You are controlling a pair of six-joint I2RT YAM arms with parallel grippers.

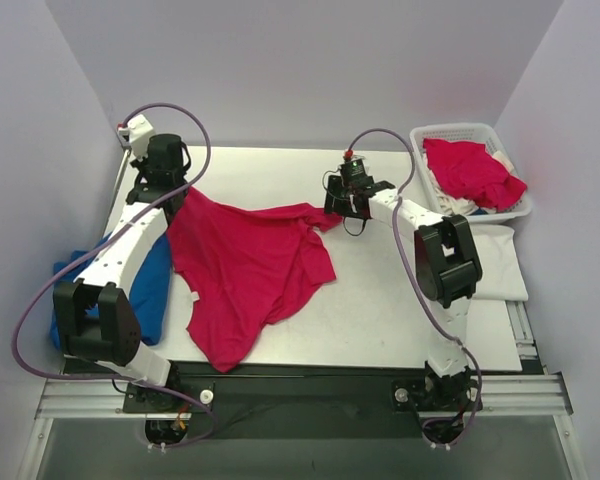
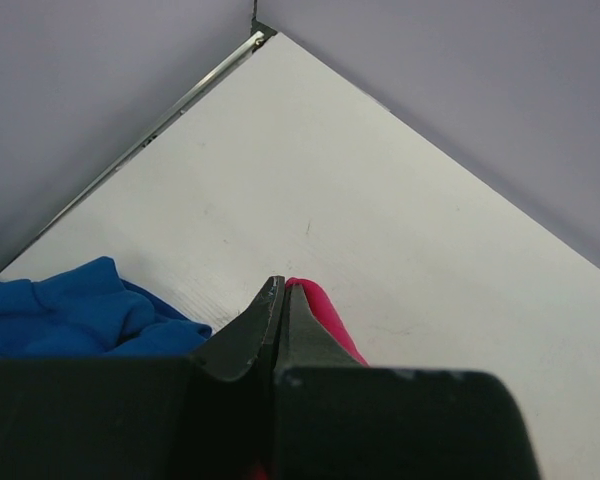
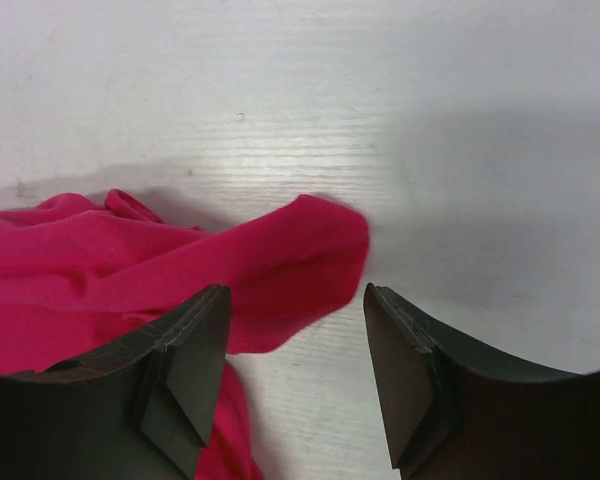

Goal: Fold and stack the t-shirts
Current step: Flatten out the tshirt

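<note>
While the left claw (image 2: pixel 280 292) is clamped tight on a corner of the red t-shirt (image 1: pixel 250 265) at the upper left of the top view, the right claw (image 3: pixel 295 295) stands wide, with a loose sleeve end lying on the bench (image 1: pixel 400 300) between its fingers. The shirt sprawls crumpled across the bench's middle. A second red t-shirt (image 1: pixel 468 168) lies in the white basket (image 1: pixel 450 131) at upper right; blue cloth (image 1: pixel 155 280) lies at left.

right pincer (image 3: pixel 295 290): bare surface (image 3: pixel 430 120) free ahead and to its right; red t-shirt (image 3: pixel 80 280) bunched under it and to its left. left pincer (image 2: pixel 278 300): blue cloth (image 2: pixel 70 310) heaped on its left, surface clear ahead up to the walls (image 2: pixel 80 100).
</note>
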